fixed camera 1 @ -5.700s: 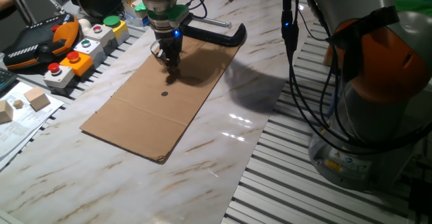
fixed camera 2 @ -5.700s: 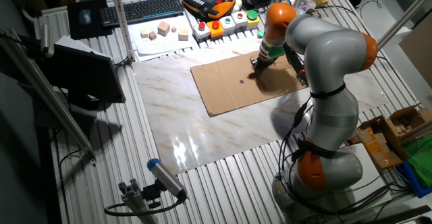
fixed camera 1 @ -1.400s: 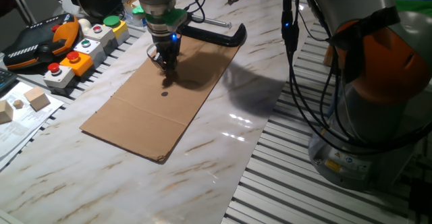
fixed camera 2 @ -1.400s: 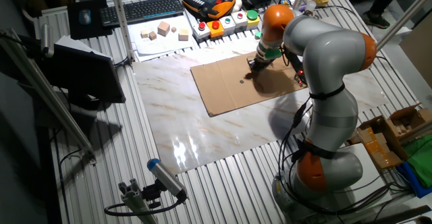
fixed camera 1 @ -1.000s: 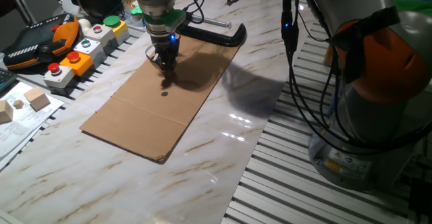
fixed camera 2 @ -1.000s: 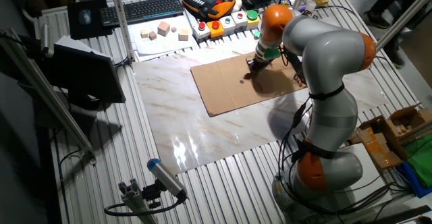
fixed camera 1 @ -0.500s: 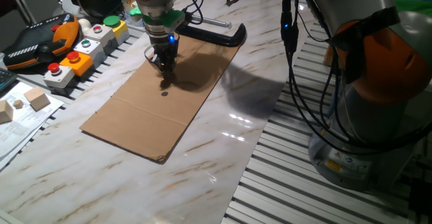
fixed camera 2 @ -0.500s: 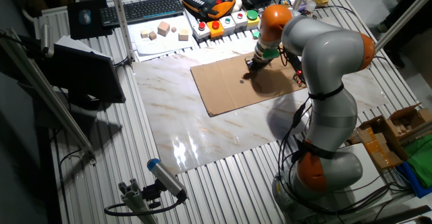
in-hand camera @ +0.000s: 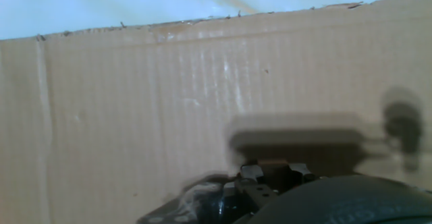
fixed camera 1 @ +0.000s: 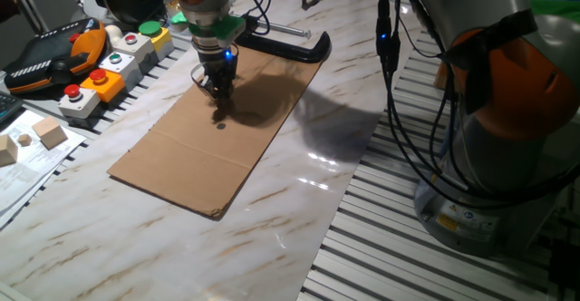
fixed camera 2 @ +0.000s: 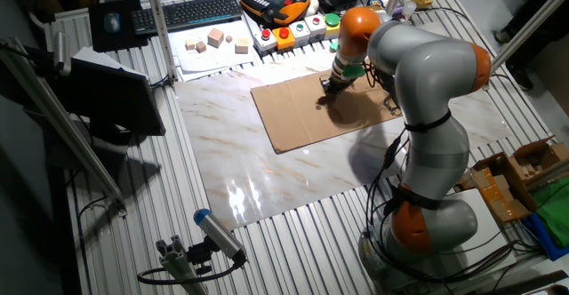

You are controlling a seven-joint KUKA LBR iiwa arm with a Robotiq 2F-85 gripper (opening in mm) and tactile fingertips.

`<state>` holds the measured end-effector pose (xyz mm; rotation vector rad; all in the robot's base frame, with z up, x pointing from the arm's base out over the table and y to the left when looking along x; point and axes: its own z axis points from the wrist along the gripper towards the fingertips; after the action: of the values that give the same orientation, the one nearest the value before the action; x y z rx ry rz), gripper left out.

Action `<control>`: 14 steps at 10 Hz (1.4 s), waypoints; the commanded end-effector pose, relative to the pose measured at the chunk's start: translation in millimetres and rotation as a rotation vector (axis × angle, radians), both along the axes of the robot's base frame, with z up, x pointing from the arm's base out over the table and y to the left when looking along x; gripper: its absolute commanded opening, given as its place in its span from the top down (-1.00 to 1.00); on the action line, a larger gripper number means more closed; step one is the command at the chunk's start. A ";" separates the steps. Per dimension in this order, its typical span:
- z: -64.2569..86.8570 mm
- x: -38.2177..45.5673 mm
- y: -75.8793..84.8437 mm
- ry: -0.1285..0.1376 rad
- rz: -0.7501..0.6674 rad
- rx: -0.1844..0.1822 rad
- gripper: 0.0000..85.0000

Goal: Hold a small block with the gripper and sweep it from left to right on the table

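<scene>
My black two-finger hand [fixed camera 1: 218, 95] pointed straight down, its tips just above the flat brown cardboard sheet [fixed camera 1: 181, 156] on the glossy white marble-look table [fixed camera 1: 299, 169], near the black C-clamp [fixed camera 1: 288, 45]. It was clenched, most likely on something, but I could not see the tiny tan wooden block between the tips.

White marbled surface [fixed camera 1: 299, 210]: flat cardboard sheet [fixed camera 1: 181, 156] lying on it, black clamp [fixed camera 1: 285, 45] lying at its far edge.
</scene>
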<state>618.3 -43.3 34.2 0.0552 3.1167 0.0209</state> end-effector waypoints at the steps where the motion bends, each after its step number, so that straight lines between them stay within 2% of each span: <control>1: 1.5 1.0 0.8 0.000 -0.002 -0.001 0.98; 9: 3.0 4.5 16.3 0.000 -0.010 0.010 0.98; 14: 7.2 6.1 32.3 0.007 -0.016 0.000 0.98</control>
<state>624.3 -10.8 41.3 0.0808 3.1237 0.0200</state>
